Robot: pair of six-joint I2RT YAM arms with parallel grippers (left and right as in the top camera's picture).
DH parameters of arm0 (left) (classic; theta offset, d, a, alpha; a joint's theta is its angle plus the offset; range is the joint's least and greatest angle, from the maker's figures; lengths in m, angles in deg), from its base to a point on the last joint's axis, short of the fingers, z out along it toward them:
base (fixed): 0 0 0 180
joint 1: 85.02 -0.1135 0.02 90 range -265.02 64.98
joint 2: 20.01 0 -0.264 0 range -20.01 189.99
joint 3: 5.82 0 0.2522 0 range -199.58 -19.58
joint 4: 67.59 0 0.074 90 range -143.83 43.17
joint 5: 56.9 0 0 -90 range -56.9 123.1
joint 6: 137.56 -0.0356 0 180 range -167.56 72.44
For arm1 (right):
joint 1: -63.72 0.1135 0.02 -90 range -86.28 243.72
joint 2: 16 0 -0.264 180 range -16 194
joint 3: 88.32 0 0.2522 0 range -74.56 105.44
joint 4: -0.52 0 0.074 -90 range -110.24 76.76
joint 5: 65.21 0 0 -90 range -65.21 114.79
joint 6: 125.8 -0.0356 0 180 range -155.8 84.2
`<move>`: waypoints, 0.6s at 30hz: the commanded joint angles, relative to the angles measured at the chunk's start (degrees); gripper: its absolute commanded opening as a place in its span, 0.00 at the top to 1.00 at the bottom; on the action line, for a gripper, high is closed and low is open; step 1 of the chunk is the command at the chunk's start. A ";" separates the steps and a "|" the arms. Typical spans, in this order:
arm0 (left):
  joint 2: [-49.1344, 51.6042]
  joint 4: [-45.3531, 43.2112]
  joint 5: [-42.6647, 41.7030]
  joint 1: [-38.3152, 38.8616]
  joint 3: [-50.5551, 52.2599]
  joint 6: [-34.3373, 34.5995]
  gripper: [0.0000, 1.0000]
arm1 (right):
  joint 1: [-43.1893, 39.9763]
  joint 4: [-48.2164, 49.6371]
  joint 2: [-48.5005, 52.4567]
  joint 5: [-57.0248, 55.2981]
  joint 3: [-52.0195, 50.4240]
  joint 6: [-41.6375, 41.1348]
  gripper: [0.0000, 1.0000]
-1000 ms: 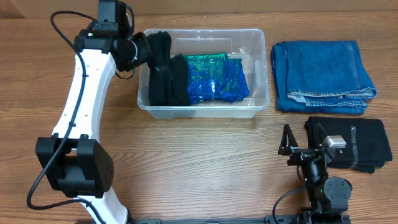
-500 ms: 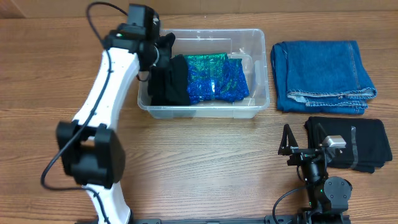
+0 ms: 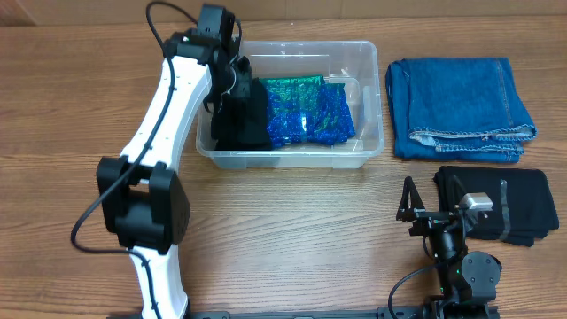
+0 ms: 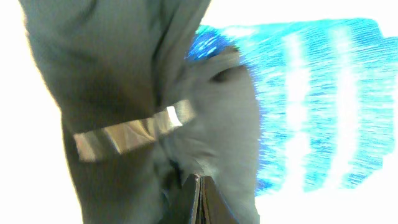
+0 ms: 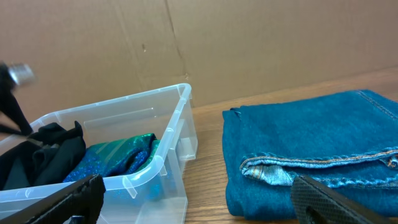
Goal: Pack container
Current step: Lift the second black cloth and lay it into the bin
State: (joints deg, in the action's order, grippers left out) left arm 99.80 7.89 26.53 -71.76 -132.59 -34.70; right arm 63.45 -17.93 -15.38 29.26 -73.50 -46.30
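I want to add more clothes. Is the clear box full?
Not full. The container holds a black garment and blue-green cloth; its right end shows bare floor.

Left wrist view overexposed and blurred; overhead view evenly lit and sharp.

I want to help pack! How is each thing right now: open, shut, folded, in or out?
container: open, partly filled.
black garment: bunched at the container's left end.
blue-green cloth: inside the container.
jeans: folded, outside on the table.
black cloth: folded, outside on the table.
left tool: shut on the black garment.
right tool: open, empty.
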 commanded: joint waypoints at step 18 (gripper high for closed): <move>-16.63 11.85 7.19 2.45 -3.63 1.05 0.46 | 0.26 0.24 -0.46 -0.35 -0.61 -0.15 0.00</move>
State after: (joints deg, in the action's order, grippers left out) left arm 83.86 19.10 32.56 -70.02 -135.50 -35.94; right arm 63.45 -17.95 -15.38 29.26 -73.50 -46.33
